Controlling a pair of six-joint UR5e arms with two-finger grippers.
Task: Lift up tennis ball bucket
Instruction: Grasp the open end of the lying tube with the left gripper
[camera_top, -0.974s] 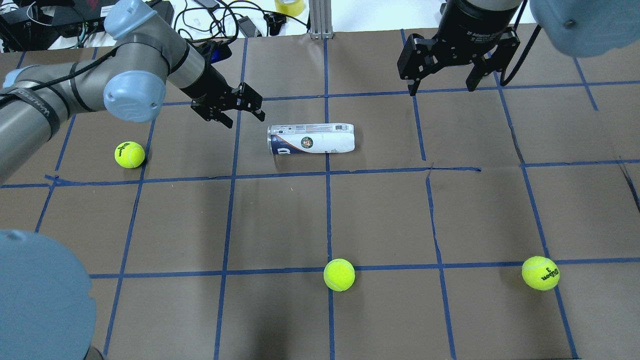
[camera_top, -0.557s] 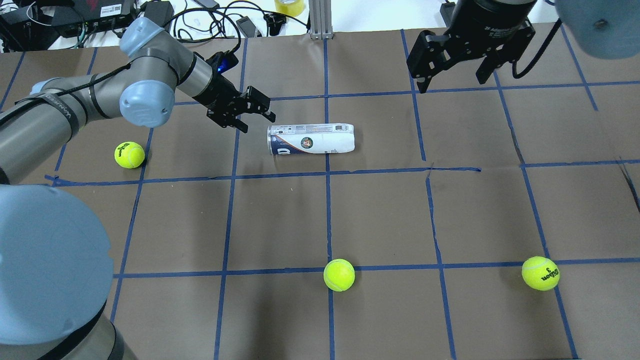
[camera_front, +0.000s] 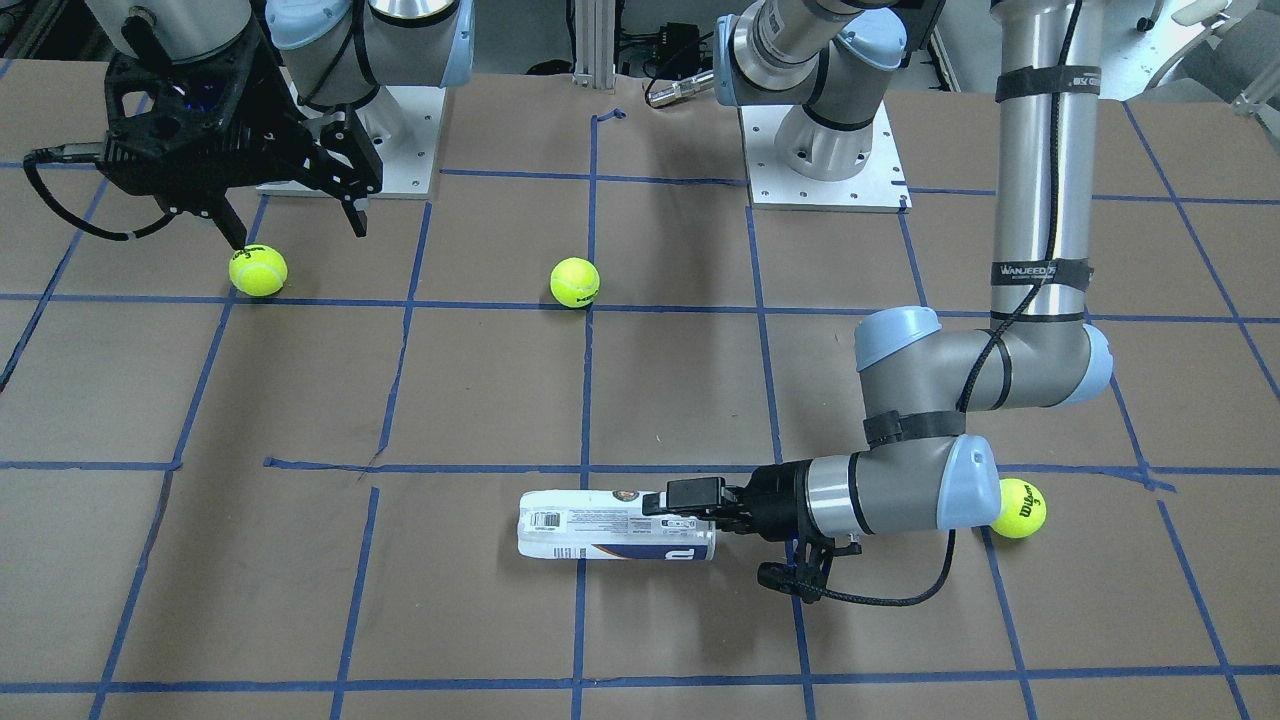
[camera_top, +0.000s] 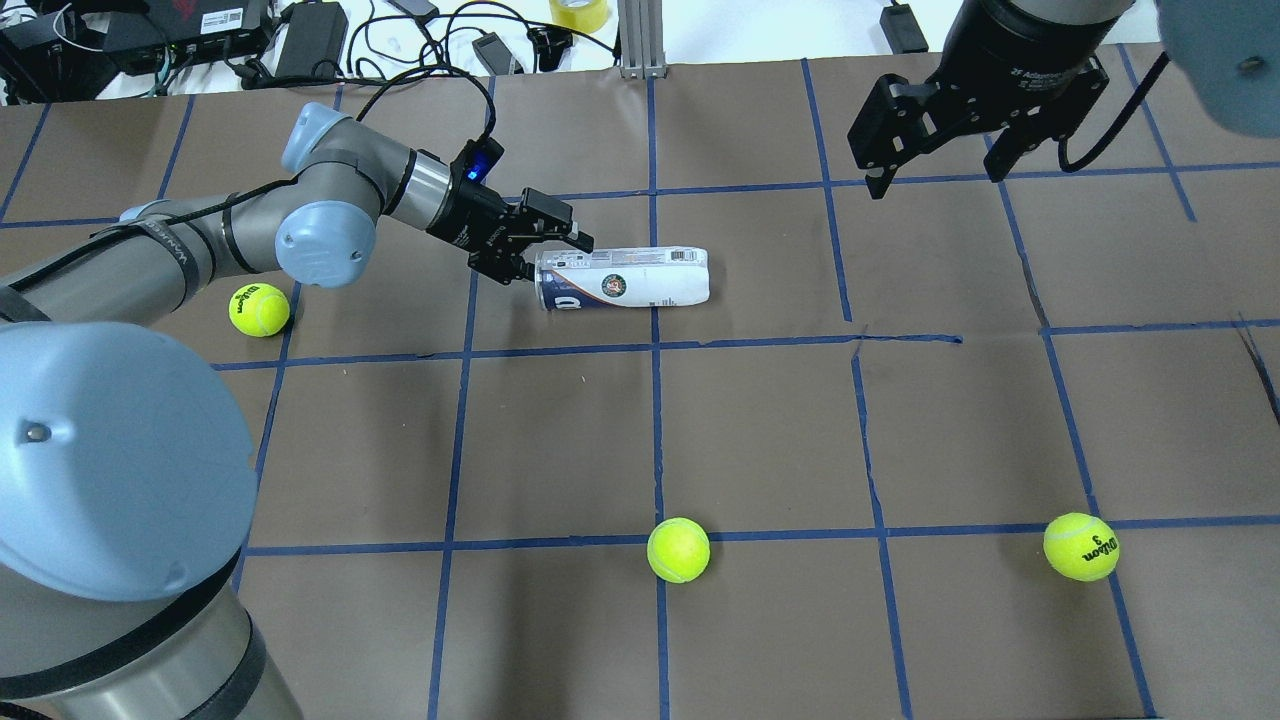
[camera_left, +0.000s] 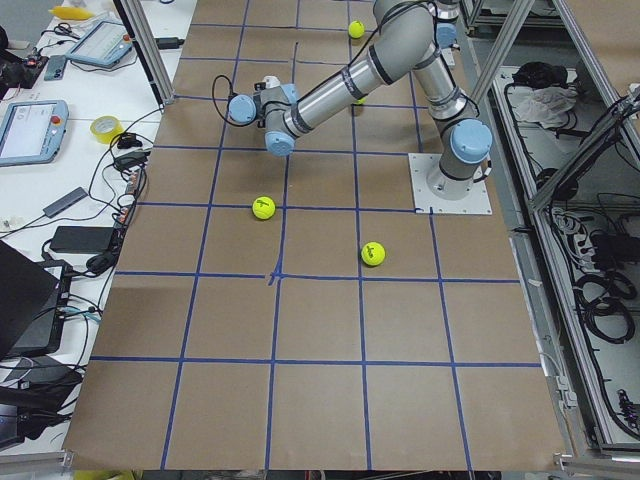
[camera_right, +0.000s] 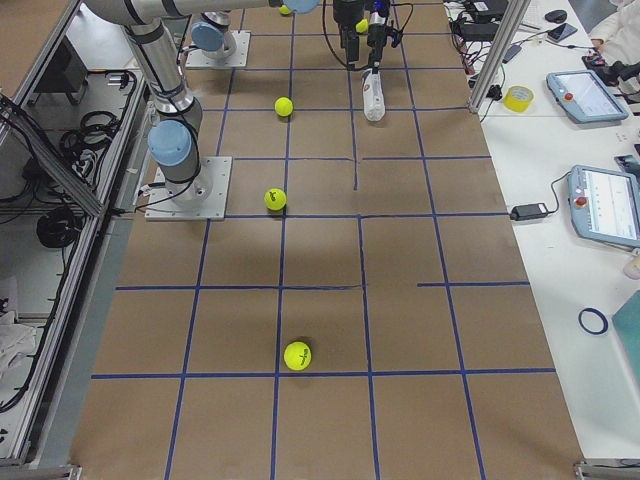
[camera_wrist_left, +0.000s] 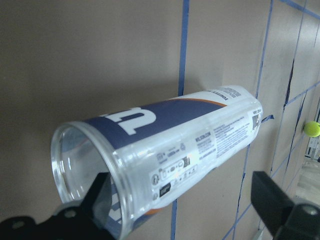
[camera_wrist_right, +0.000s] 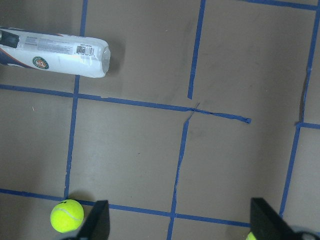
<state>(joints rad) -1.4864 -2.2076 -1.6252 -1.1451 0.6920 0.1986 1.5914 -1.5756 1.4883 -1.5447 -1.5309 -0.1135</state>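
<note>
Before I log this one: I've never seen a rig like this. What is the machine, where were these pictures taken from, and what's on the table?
It is a robot with two jointed arms, each ending in a two-finger tool. Two pictures look down on the table, one from behind the robot and one facing it. Two are taken from the table's ends, and two come from cameras on the wrists.

On the brown paper-covered table, marked with blue tape lines, a slim clear plastic tennis ball bucket with a white and navy label lies on its side. Five yellow-green tennis balls lie apart from it.

The left tool is open at the bucket's open end and has not yet closed, so nothing is held. The right tool hangs open and empty above the table, away from the bucket.
</note>
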